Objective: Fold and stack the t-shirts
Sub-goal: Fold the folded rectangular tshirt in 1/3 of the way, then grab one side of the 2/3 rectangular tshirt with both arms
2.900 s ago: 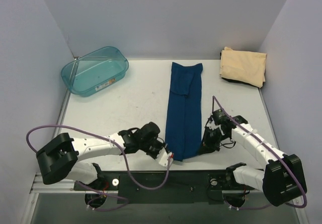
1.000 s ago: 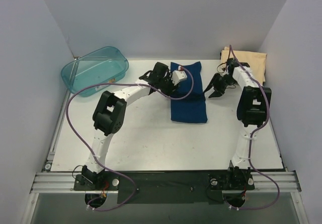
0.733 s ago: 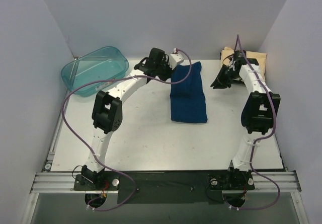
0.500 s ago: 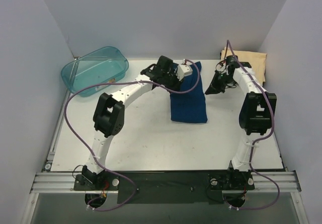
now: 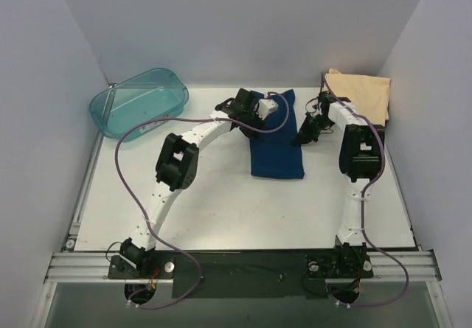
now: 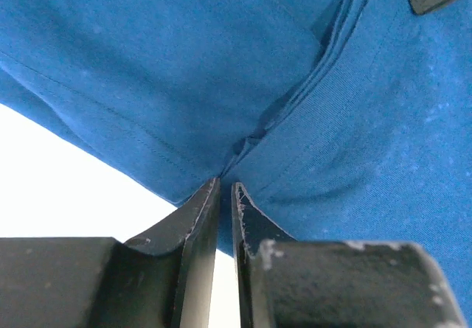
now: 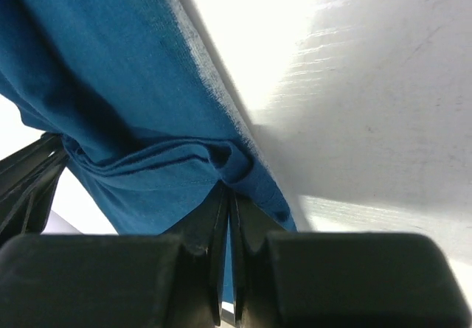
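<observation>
Navy t-shirt (image 5: 277,149) folded, upper centre of frame. Left gripper (image 6: 225,186), right gripper (image 7: 227,192) each clamped on its side edges. Risk: thin pinch slips, layers separate, fold collapses before reaching tan t-shirt (image 5: 363,96) upper right.

A lab test cell: plain grey walls (image 5: 243,26) box in a white bench (image 5: 221,195), two arms bolted to a rail (image 5: 236,265) at its near edge.
</observation>
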`<state>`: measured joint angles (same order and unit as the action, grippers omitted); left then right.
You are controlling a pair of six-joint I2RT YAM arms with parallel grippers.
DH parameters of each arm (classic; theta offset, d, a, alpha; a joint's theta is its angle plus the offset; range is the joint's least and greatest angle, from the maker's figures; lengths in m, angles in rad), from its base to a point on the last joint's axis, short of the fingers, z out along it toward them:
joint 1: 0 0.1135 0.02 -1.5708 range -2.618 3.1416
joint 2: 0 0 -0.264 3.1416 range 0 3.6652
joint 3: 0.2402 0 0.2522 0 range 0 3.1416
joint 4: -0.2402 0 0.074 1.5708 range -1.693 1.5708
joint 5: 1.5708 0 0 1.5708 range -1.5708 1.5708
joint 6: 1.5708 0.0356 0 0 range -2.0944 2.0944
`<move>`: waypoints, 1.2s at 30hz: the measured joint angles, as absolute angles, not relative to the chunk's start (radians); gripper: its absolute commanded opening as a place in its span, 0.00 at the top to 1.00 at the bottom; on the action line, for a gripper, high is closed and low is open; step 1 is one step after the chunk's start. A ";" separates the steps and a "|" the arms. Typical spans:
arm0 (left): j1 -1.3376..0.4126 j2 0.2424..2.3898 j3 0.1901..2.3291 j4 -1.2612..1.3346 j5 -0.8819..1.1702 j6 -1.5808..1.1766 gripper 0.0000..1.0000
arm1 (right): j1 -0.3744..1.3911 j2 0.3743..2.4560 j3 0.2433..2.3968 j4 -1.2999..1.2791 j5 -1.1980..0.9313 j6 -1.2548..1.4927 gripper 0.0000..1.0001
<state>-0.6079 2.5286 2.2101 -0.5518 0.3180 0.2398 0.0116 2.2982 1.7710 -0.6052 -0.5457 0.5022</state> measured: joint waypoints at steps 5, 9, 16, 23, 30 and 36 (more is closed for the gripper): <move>-0.612 2.535 2.292 -0.596 0.287 0.279 0.60 | 0.007 2.264 1.750 -0.593 -0.529 0.509 0.79; -0.620 2.500 2.283 -0.606 0.303 0.324 0.62 | 0.007 2.091 1.597 -0.579 -0.497 0.492 0.76; -0.685 2.175 1.922 -0.626 0.437 0.422 0.85 | 0.013 1.730 1.262 -0.551 -0.545 0.461 1.00; -0.787 2.074 1.693 -0.558 0.509 0.400 0.84 | 0.019 1.859 1.124 -0.459 -0.599 0.469 1.00; -0.747 2.154 1.599 -0.511 0.413 0.433 0.81 | 0.006 1.899 1.096 -0.443 -0.608 0.472 1.00; -0.763 2.123 1.599 -0.538 0.408 0.518 0.61 | -0.004 1.787 1.049 -0.453 -0.588 0.475 0.74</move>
<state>-0.7628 2.1235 1.5990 -0.5381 0.4076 0.5179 -0.0040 1.7866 1.0489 -0.4530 -0.5877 0.4751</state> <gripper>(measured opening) 0.276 0.102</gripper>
